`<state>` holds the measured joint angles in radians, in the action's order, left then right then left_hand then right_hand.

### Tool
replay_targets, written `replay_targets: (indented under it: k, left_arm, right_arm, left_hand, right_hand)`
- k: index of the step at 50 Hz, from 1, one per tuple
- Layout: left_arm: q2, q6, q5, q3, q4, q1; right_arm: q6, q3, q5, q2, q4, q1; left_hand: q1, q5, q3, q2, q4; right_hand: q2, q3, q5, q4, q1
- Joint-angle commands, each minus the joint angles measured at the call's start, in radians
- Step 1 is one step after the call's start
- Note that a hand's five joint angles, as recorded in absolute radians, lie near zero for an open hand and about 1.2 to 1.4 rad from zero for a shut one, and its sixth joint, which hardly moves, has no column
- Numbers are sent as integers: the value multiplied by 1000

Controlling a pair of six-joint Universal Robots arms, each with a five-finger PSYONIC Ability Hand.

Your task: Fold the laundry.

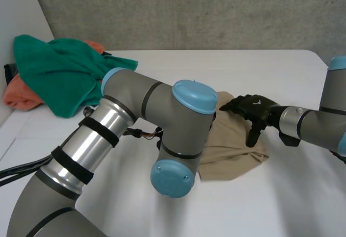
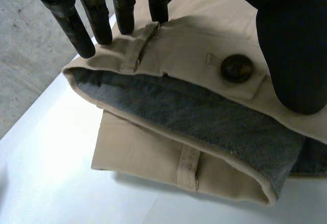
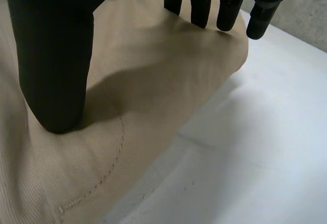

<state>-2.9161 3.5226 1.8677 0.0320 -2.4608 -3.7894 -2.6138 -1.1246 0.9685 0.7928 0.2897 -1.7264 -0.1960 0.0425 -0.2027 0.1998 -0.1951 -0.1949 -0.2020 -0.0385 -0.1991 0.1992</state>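
Soft, even light fills the scene. The white table (image 2: 41, 173) glares brightly in the left wrist view, and the beige trousers (image 2: 143, 147) cast a faint shadow on it.

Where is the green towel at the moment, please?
In the head view, the green towel lies at the far left of the table, heaped over an orange cloth, just beyond the robot's left arm.

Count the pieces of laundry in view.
3: folded beige trousers in the middle of the white table; a crumpled green towel heaped at its far left; an orange cloth under that towel. More may hide in the heap.
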Motion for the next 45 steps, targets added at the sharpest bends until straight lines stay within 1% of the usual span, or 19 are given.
replay_targets:
  k: [1,7,11,15,16,19,20,23,24,25,27,28,30,31,34,35,39,45]
  left_arm:
    - [18,21,11,-1,22,0]
    - [52,21,5,-4,23,0]
    - [98,3,5,-7,42,-18]
    - [181,-37,-12,-29,69,-36]
    - [222,-57,-31,-49,78,-41]
    - [294,-91,-74,-90,82,-52]
    - [348,-114,-117,-130,82,-58]
    - [429,-145,-200,-207,69,-67]
    - [486,-166,-272,-265,48,-75]
    - [517,-177,-312,-297,34,-78]
    - [573,-197,-393,-368,2,-84]
    - [630,-208,-485,-441,-33,-88]
    - [684,-217,-554,-518,-75,-92]
    - [730,-221,-620,-599,-117,-96]
    - [791,-218,-691,-704,-196,-95]
    - [826,-223,-709,-765,-249,-93]
    - [882,-220,-693,-897,-348,-87]
    - [914,-220,-645,-1011,-400,-88]
  right_arm:
    - [35,-1,21,-4,-21,-5]
    - [26,-11,24,52,-50,-4]
    - [-8,-34,30,120,-109,13]
    - [-115,-72,59,198,-178,60]
    - [-191,-87,85,229,-204,83]
    - [-316,-115,125,261,-227,117]
    - [-394,-139,140,276,-231,138]
    - [-483,-181,142,290,-222,163]
    - [-518,-211,133,295,-209,171]
    - [-529,-231,124,295,-199,174]
    - [-523,-276,104,296,-178,182]
    - [-502,-321,78,298,-164,185]
    - [-468,-371,46,298,-158,188]
    - [-424,-414,12,298,-161,189]
    - [-364,-467,-14,292,-179,186]
    - [-342,-492,-16,290,-205,183]
    - [-345,-534,-11,276,-282,163]
    - [-361,-554,-7,282,-348,151]
  left_hand:
    - [21,-43,28,-25,21]
    - [21,-43,28,-25,21]
    - [21,-43,28,-25,21]
    - [21,-43,28,-25,21]
    - [21,-43,28,-25,21]
    - [21,-43,28,-25,21]
    - [21,-43,28,-25,21]
    - [21,-43,28,-25,21]
    - [21,-43,28,-25,21]
    - [21,-43,28,-25,21]
    - [21,-43,28,-25,21]
    - [21,-43,28,-25,21]
    - [21,-43,28,-25,21]
    - [21,-43,28,-25,21]
    - [21,-43,28,-25,21]
    - [21,-43,28,-25,21]
    - [21,-43,28,-25,21]
    - [21,-43,28,-25,21]
  right_hand:
    - [20,27,39,25,-25]
    - [20,27,39,25,-25]
    - [20,27,39,25,-25]
    - [20,27,39,25,-25]
    - [20,27,39,25,-25]
    - [20,27,39,25,-25]
    - [20,27,39,25,-25]
    - [20,27,39,25,-25]
    - [20,27,39,25,-25]
    - [20,27,39,25,-25]
    - [20,27,39,25,-25]
    - [20,27,39,25,-25]
    - [20,27,39,25,-25]
    - [20,27,39,25,-25]
    - [20,27,39,25,-25]
    - [20,27,39,25,-25]
    - [20,27,39,25,-25]
    - [20,27,39,25,-25]
